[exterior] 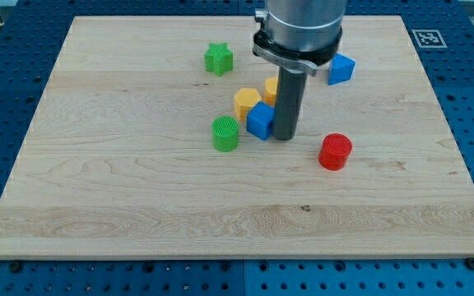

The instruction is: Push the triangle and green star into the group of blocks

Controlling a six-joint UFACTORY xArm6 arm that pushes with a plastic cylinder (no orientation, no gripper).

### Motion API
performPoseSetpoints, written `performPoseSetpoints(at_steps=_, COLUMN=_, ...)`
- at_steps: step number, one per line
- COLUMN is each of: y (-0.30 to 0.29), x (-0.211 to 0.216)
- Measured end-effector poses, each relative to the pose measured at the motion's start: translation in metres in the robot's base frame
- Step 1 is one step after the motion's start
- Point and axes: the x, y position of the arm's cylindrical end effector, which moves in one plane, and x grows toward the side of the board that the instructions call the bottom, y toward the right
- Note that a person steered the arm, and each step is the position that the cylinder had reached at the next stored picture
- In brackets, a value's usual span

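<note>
The green star (218, 58) lies near the view's top, left of the arm. A group sits mid-board: a yellow block (247, 102), a blue block (260, 120) below it, a green cylinder (225, 133) to their left, and another yellow block (271, 88) partly hidden behind the rod. My tip (285, 136) stands right beside the blue block, on its right, seemingly touching it. A blue block (341, 69), possibly the triangle, lies at the view's top right of the arm. I cannot make out a clear triangle shape.
A red cylinder (335, 151) stands to the right of my tip and slightly below it. The wooden board (138, 205) rests on a blue perforated table. A marker tag (427, 37) is at the board's top right corner.
</note>
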Motion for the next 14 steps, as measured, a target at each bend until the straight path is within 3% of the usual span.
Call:
performPoseSetpoints(at_steps=1, y=-0.012, x=-0.029)
performPoseSetpoints(at_steps=2, y=0.005, x=-0.023)
performPoseSetpoints(at_steps=3, y=0.08, x=0.013)
performPoseSetpoints(at_steps=4, y=0.141, x=-0.022)
performPoseSetpoints(at_steps=6, y=0.179, x=-0.084)
performPoseSetpoints(at_steps=7, y=0.164, x=-0.123)
performPoseSetpoints(at_steps=8, y=0.139, x=-0.119)
performPoseSetpoints(at_steps=11, y=-0.018, x=-0.097)
performPoseSetpoints(at_steps=12, y=-0.035, x=-0.098)
performPoseSetpoints(at_steps=14, y=-0.034, x=-0.155)
